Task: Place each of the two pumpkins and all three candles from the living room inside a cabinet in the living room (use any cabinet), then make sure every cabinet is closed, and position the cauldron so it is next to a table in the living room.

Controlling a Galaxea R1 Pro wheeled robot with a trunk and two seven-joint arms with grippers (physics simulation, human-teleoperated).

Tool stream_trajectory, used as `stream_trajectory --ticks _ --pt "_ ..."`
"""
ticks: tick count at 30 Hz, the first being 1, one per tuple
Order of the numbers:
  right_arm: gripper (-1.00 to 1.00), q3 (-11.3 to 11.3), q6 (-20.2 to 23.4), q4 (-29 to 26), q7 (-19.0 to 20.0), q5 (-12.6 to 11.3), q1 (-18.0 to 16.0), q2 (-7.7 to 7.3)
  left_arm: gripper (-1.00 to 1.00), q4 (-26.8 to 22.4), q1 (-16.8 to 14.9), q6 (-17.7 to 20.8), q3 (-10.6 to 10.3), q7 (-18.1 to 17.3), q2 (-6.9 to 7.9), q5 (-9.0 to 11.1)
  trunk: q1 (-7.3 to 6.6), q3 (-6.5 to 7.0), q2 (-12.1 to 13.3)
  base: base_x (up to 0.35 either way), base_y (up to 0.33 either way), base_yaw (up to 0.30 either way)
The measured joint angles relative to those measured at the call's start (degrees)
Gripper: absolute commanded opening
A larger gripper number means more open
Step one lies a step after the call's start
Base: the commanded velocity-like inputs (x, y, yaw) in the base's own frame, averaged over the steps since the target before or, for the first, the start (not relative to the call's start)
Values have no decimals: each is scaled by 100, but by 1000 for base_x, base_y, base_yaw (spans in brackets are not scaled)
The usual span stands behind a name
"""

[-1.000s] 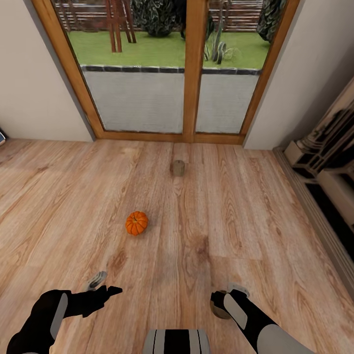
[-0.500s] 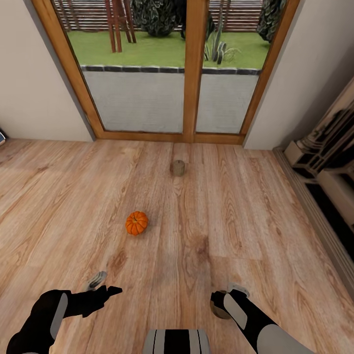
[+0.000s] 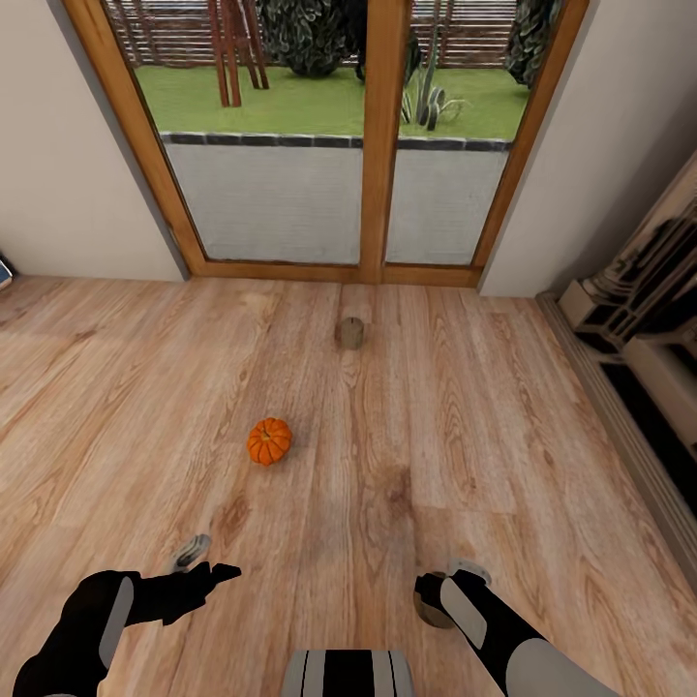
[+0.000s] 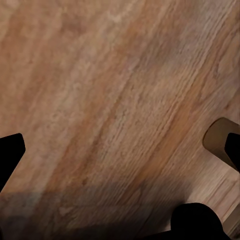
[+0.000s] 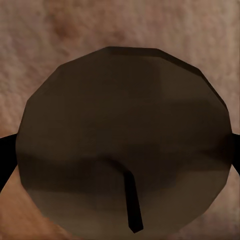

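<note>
An orange pumpkin point(image 3: 269, 440) sits on the wooden floor ahead of me, slightly left of centre. Farther on, near the glass doors, a tan-grey candle point(image 3: 350, 331) stands upright. My right gripper point(image 3: 433, 592) hangs low at the right, shut on another candle point(image 3: 431, 612). In the right wrist view that candle's dark round top and wick point(image 5: 125, 150) lie between the two fingers. My left gripper point(image 3: 213, 573) is open and empty above bare floor, well short of the pumpkin. The left wrist view catches an edge of the held candle point(image 4: 216, 136).
Wood-framed glass doors point(image 3: 373, 145) close off the far wall, with a garden behind. A pale unit with dark openings point(image 3: 639, 319) runs along the right side. Bare floor spreads around the pumpkin and the standing candle. My base point(image 3: 348, 673) shows at the bottom edge.
</note>
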Motion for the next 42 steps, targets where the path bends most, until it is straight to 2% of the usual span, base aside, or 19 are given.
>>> stream_trajectory --ticks 10,15,22,28,32,37,39,42 --pt "-100 -3 28 -38 -18 16 -4 -6 100 3 0 -3 -19 50 -3 -50 -26 221 13 0 0 0" --pt "-100 -6 303 -94 -28 5 -9 -10 100 2 0 -38 -55 118 -10 -97 -39 332 20 0 0 0" --pt "-100 14 383 -98 -30 19 -1 2 100 -2 0 -74 -183 1247 -59 -81 -57 487 29 0 0 0" --pt "-100 -43 482 -118 -59 10 -25 34 100 -5 0 -79 -230 1430 -64 -77 -73 620 37 0 0 0" --pt "-100 -23 616 -575 -66 -8 10 32 100 -5 -1 -79 -236 1435 -74 -77 -83 709 42 0 0 0" --pt "-100 -51 1534 -1455 -189 -30 60 28 100 -6 0 -79 -244 1440 -134 -79 -96 819 49 0 0 0" --pt "-100 -60 1833 -1888 -436 -30 75 44 100 -6 0 -79 -245 1441 -140 -83 -101 864 52 0 0 0" --pt "-100 -126 2071 -2200 -1027 -43 73 46 100 -7 0 -81 -246 1441 -141 -85 -109 930 56 0 0 0"
